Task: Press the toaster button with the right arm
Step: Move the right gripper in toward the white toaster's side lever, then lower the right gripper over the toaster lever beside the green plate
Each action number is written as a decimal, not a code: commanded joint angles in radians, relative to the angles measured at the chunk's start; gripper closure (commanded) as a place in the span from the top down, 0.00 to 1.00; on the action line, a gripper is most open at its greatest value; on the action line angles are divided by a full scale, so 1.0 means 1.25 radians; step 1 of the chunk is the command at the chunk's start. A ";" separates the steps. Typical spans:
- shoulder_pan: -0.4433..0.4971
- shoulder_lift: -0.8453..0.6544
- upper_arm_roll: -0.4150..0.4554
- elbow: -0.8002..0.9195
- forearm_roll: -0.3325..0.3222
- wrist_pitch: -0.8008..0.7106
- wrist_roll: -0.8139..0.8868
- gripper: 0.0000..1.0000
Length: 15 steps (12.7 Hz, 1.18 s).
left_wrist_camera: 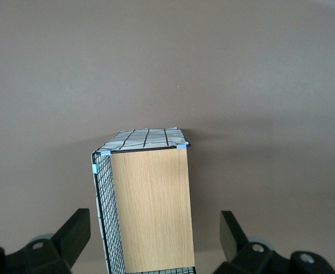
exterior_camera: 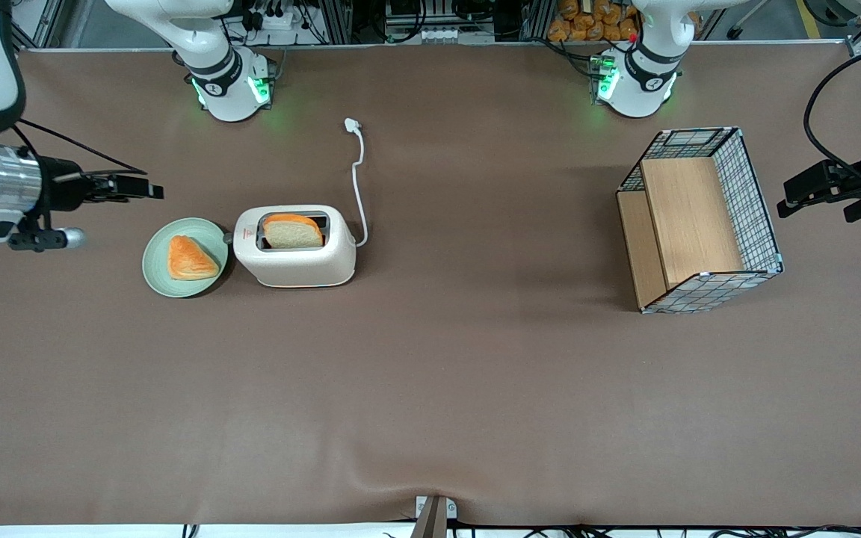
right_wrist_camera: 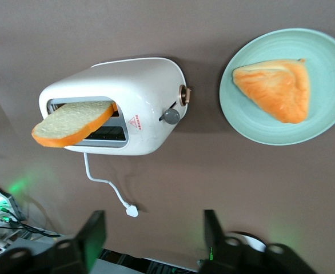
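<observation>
The cream-white toaster (exterior_camera: pixel 296 254) (right_wrist_camera: pixel 139 97) stands on the brown table with a slice of bread (exterior_camera: pixel 293 232) (right_wrist_camera: pixel 70 123) sticking out of its slot. The toaster button (right_wrist_camera: pixel 171 116) (exterior_camera: pixel 227 239), a small dark grey knob, sits on the end face next to the green plate (exterior_camera: pixel 158 261). My right arm's gripper (exterior_camera: pixel 150 190) (right_wrist_camera: pixel 154 237) hangs open above the table toward the working arm's end, apart from the toaster and plate, with nothing between its fingers.
The green plate (right_wrist_camera: pixel 327 120) holds an orange pastry (exterior_camera: pixel 191 258) (right_wrist_camera: pixel 279 88). The toaster's white cord (exterior_camera: pixel 358 179) trails to a loose plug (exterior_camera: pixel 351 125) (right_wrist_camera: pixel 132 212). A wire basket with wooden panels (exterior_camera: pixel 699 224) (left_wrist_camera: pixel 147 200) lies toward the parked arm's end.
</observation>
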State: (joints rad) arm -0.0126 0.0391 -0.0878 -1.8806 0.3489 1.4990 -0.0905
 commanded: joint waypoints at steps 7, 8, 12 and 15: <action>-0.010 0.055 0.003 -0.162 0.171 0.138 -0.081 0.00; -0.010 0.064 0.003 -0.168 0.177 0.145 -0.092 0.00; -0.010 0.107 0.003 -0.169 0.204 0.171 -0.104 0.00; -0.017 0.144 0.003 -0.168 0.218 0.197 -0.168 0.00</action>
State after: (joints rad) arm -0.0140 0.1929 -0.0888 -2.0865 0.5767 1.7271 -0.2391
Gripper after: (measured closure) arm 0.991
